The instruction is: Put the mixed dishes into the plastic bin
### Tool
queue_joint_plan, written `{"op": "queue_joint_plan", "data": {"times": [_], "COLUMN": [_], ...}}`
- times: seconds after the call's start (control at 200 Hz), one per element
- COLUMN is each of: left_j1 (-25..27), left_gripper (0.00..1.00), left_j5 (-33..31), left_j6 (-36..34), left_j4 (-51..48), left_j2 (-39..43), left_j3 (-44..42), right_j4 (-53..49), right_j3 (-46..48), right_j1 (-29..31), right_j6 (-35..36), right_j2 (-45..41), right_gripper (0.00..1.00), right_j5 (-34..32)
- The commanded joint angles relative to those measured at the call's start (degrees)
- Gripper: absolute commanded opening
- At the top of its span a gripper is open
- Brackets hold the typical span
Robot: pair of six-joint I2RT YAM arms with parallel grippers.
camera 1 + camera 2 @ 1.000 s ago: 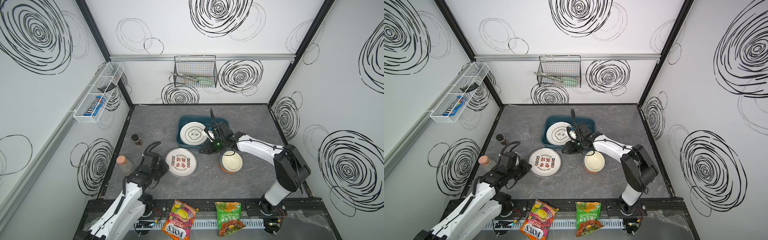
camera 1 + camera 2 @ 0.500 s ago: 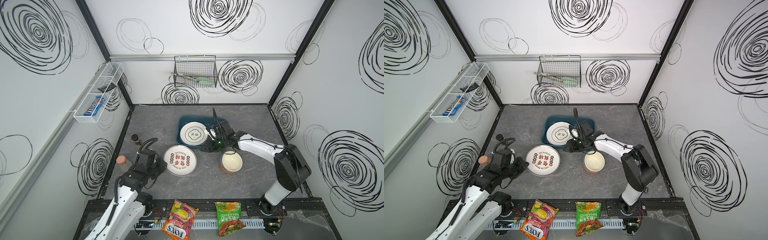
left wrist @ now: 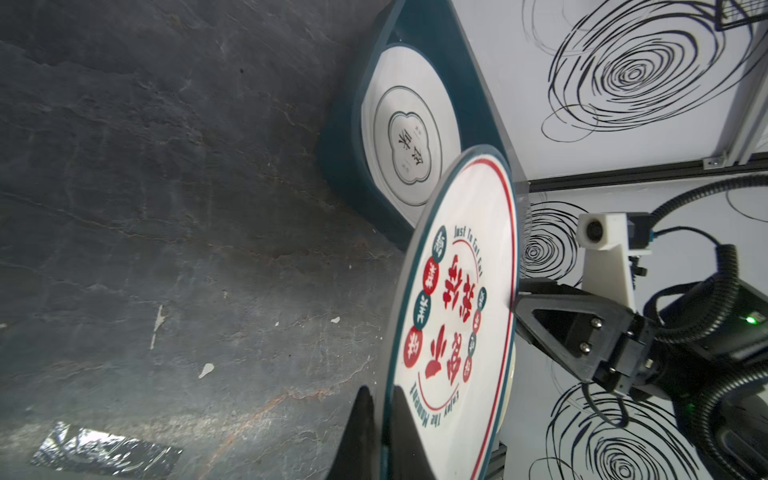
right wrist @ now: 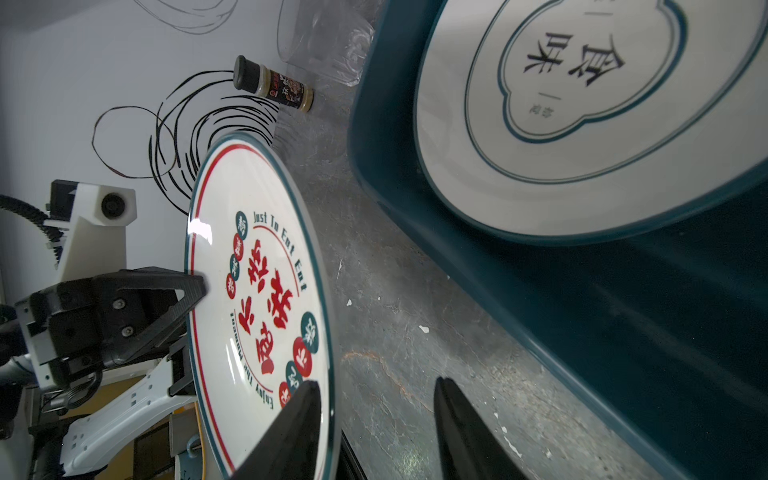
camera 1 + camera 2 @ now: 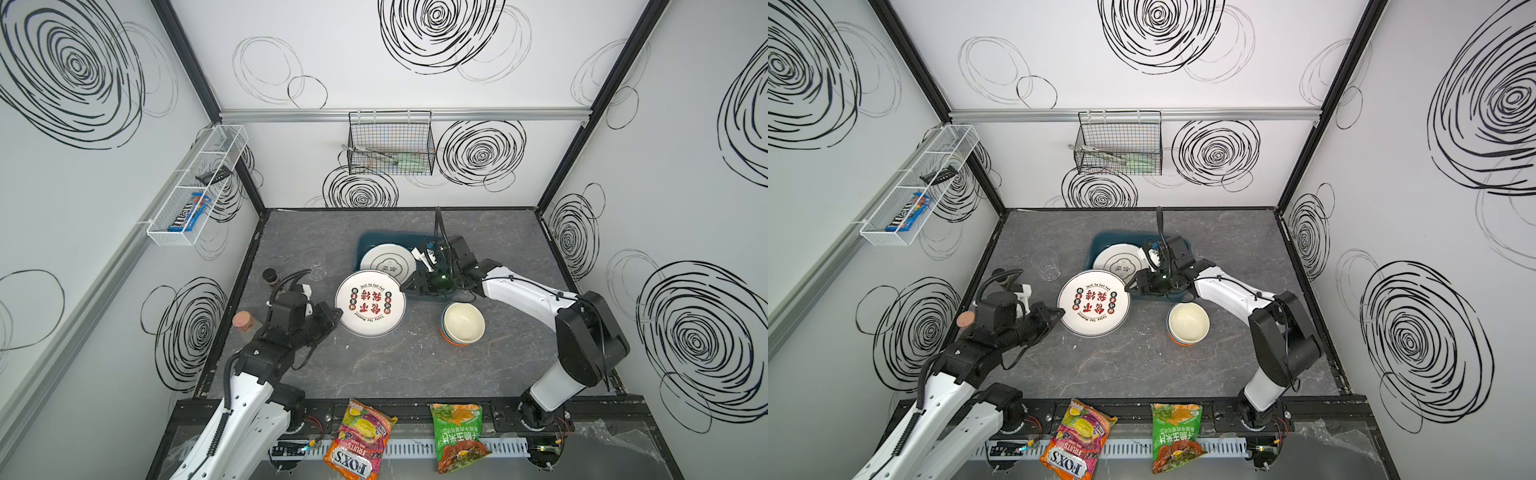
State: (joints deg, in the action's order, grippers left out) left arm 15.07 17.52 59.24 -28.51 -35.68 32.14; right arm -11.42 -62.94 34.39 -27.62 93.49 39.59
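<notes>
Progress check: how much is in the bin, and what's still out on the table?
Done: the white plate with the teal quatrefoil mark lies in the dark teal plastic bin. In hand: the left gripper pinches the rim of the white red-character plate; the right gripper stands open around the opposite rim. Left: that plate, the stacked cream, blue and orange bowls and the clear faceted cup.

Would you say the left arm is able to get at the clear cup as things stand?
Probably not: the left gripper is shut on the rim of the red-lettered plate, so its jaws are taken. The clear cup itself stands unobstructed.
</notes>
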Motion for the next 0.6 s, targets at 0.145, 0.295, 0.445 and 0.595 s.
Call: {"op": "queue_joint_plan", "data": {"times": [0.145,0.295,0.445,0.595], "left_j1": [1.5,1.8,1.9,1.8], "left_gripper": [0.00,0.00,0.02,0.33], "left_j5": [3.2,2.8,2.6,1.9], "left_j6": [3.5,3.7,3.8,3.4], "left_j4": [11.8,12.7,14.0,13.9], "left_j2": [-0.5,-1.3,-2.3,-3.2], "left_j3": [-1.2,-1.6,-2.3,-2.4], "right_j4": [3.2,4.0,4.4,4.7], "right_j3": [-0.9,-1.1,-1.1,-1.1], "right_j1": [-0.4,-0.5,-0.7,-1.5], "right_j6": [-2.2,-2.7,-2.9,-3.0], "right_j2": [-0.2,0.1,0.2,-0.5], "right_gripper": [0.42,0.27,0.11,0.03], "right_j5": [3.9,5.2,5.5,4.7]}}
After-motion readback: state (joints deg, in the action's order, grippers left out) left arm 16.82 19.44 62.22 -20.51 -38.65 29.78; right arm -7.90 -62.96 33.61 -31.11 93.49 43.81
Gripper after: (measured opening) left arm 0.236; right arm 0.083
